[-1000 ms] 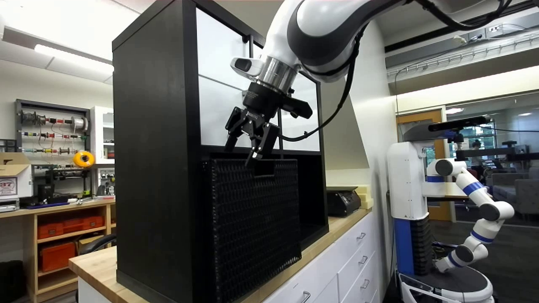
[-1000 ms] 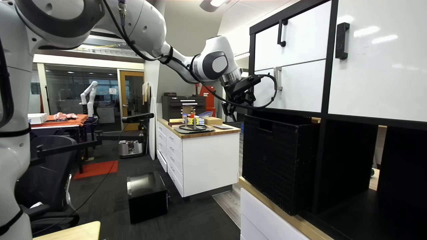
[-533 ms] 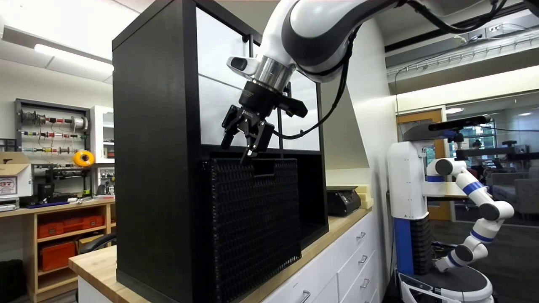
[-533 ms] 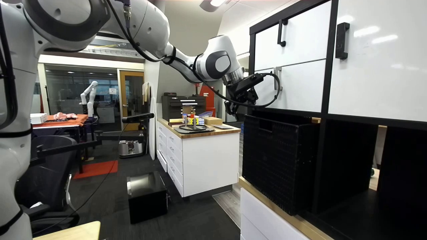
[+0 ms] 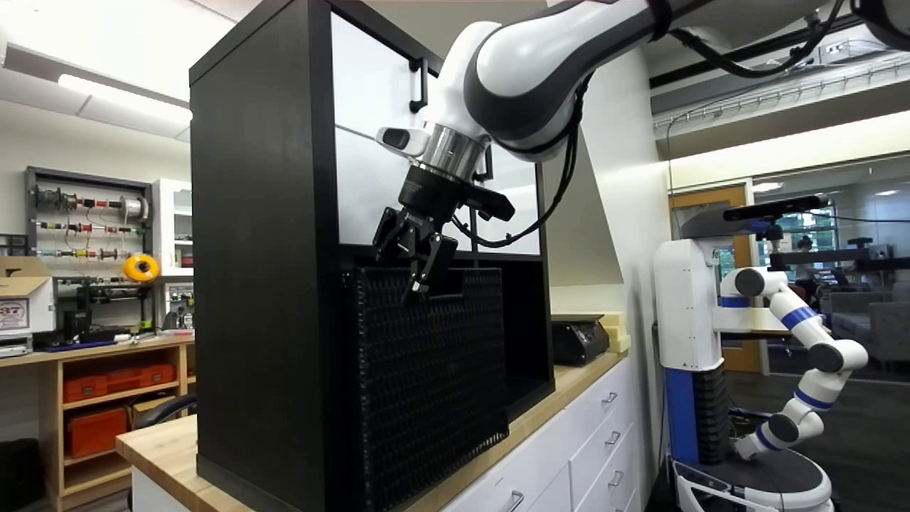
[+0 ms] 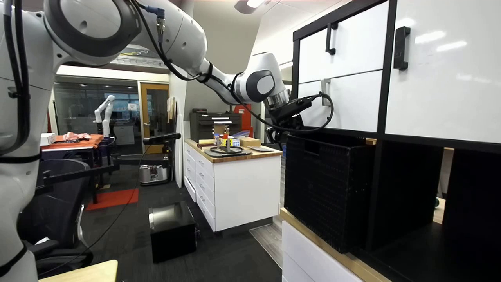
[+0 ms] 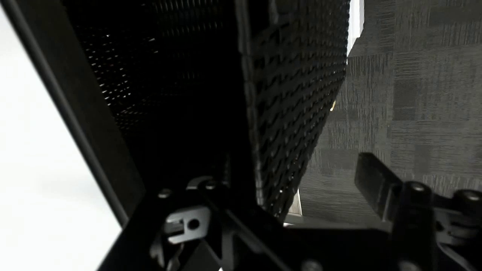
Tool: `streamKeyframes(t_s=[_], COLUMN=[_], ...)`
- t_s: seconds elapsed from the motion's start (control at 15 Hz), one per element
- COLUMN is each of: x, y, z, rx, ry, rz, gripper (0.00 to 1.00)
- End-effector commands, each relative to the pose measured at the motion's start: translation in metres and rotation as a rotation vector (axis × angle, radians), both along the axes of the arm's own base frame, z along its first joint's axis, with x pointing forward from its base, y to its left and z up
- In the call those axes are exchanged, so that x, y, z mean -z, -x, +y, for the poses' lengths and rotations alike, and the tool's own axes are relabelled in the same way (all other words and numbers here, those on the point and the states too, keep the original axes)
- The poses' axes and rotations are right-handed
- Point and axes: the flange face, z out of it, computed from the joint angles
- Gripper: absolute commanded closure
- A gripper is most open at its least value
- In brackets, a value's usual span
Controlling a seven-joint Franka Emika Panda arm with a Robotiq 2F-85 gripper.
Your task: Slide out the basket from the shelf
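The basket [image 5: 434,384] is a black woven bin in a lower compartment of the black shelf [image 5: 256,249]. Its front stands a little out past the shelf front, also in an exterior view [image 6: 317,192]. A cut-out handle slot is near its top edge. My gripper [image 5: 398,277] is open and tilted down at the basket's top front edge. In the wrist view the basket's front wall [image 7: 290,82] lies between the spread fingers [image 7: 290,180]. One finger is out in front of the wall; the other is dark, on the side of the basket's inside. Contact cannot be told.
White shelf doors [image 6: 340,102] with handles sit just above the basket and close to the wrist. A wooden counter [image 5: 530,427] over white drawers bears the shelf. A black device [image 5: 579,340] stands beside the shelf. A cable loop [image 6: 330,109] hangs from the wrist.
My gripper has moved in toward the shelf and then down, so its fingers are now lower at the basket's top edge. The basket has not visibly moved. The fingers stay open.
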Motion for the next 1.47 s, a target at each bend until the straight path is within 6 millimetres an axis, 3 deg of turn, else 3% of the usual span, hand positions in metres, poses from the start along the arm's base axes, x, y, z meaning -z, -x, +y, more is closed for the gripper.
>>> streamKeyframes(t_s=[0.0, 0.4, 0.6, 1.0, 1.4], x=[-0.005, -0.016, -0.021, -0.034, -0.034], y=[-0.006, 0.003, 0.014, 0.038, 0.063], z=[-0.003, -0.005, -0.003, 0.002, 0.0], rx=[0.013, 0.026, 0.024, 0.022, 0.036], ry=[-0.014, -0.022, -0.033, -0.072, -0.095], rz=[0.024, 0.027, 0.037, 0.093, 0.148], gripper=[0.44, 0.84, 0.98, 0.98, 0.97])
